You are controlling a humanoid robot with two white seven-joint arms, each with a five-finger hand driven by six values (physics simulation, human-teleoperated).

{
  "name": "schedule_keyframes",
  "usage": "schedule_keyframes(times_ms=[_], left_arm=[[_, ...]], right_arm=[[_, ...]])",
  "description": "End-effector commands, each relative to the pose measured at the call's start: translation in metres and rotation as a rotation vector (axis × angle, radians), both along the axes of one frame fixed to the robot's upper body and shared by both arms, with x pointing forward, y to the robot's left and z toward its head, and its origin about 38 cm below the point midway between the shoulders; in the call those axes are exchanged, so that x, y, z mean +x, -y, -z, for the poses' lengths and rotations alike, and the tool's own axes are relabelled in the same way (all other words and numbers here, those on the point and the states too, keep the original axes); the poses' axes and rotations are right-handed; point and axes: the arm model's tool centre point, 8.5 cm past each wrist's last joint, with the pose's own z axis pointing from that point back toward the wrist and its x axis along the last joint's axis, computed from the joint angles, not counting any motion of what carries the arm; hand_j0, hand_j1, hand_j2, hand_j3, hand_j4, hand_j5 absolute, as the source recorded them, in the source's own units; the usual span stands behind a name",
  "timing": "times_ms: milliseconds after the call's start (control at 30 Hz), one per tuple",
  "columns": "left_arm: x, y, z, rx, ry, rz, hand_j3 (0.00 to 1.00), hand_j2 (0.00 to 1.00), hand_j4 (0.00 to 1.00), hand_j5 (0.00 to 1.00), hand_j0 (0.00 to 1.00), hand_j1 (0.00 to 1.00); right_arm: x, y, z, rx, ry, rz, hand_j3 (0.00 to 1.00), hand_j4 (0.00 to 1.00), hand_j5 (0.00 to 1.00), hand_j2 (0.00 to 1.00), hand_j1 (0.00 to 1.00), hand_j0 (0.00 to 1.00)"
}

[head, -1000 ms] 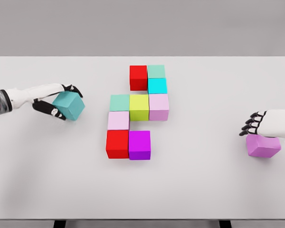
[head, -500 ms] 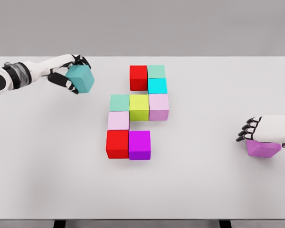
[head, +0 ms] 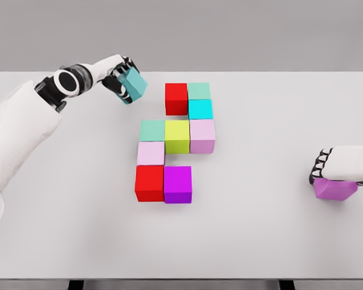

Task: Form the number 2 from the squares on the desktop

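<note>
The left robot hand (head: 122, 77) pinched a teal block (head: 133, 85), tilted, above the white counter (head: 260, 229), just left of the red block (head: 176, 98) at the top of the partly built block figure. The right robot hand (head: 342, 164) rested curled over a purple block (head: 334, 189) near the counter's right edge.

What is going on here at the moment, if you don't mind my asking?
The robot is building a number 2 out of coloured cubes on the white table. Its left hand holds a teal cube in the air, just left of the red cube at the top of the figure. Nine cubes already sit together in the middle, forming most of the 2. At the right edge, the right hand rests on top of a purple cube that sits on the table.
</note>
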Motion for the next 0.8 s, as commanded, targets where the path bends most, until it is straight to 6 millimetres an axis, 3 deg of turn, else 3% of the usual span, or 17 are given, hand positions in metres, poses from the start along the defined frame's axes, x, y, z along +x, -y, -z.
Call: schedule_keyframes(times_ms=[0, 233, 333, 500, 633, 667, 767], left_arm=[[0.001, 0.009, 0.002, 0.006, -0.001, -0.008, 0.37, 0.37, 0.37, 0.37, 0.37, 0.37], [-0.001, 0.035, 0.007, 0.009, -0.004, 0.035, 0.37, 0.37, 0.37, 0.37, 0.37, 0.37], [-0.001, 0.036, 0.008, 0.01, -0.005, 0.037, 0.37, 0.37, 0.37, 0.37, 0.37, 0.37], [-0.001, 0.034, 0.008, 0.02, 0.0, 0.037, 0.43, 0.43, 0.43, 0.43, 0.43, 0.43], [-0.001, 0.033, 0.008, 0.019, 0.005, 0.041, 0.58, 0.58, 0.58, 0.58, 0.58, 0.58], [0.0, 0.031, 0.009, 0.018, 0.001, 0.033, 0.66, 0.66, 0.66, 0.66, 0.66, 0.66], [0.001, 0.029, 0.012, 0.022, -0.004, 0.022, 0.68, 0.68, 0.68, 0.68, 0.68, 0.68]], right_arm=[[0.001, -0.006, 0.001, 0.054, -0.011, 0.005, 0.69, 0.69, 0.69, 0.69, 0.69, 0.69], [0.009, -0.016, -0.01, 0.186, -0.011, 0.028, 0.69, 0.69, 0.69, 0.69, 0.69, 0.69], [0.015, -0.016, -0.015, 0.228, -0.001, 0.046, 0.69, 0.69, 0.69, 0.69, 0.69, 0.69], [0.02, -0.039, -0.009, 0.299, -0.007, 0.016, 0.7, 0.7, 0.7, 0.7, 0.7, 0.7], [0.022, -0.052, -0.009, 0.327, -0.004, -0.007, 0.74, 0.74, 0.74, 0.74, 0.74, 0.74], [0.023, -0.057, -0.009, 0.337, -0.001, -0.018, 0.75, 0.75, 0.75, 0.75, 0.75, 0.75], [0.019, -0.072, -0.011, 0.356, 0.001, -0.062, 0.75, 0.75, 0.75, 0.75, 0.75, 0.75]])
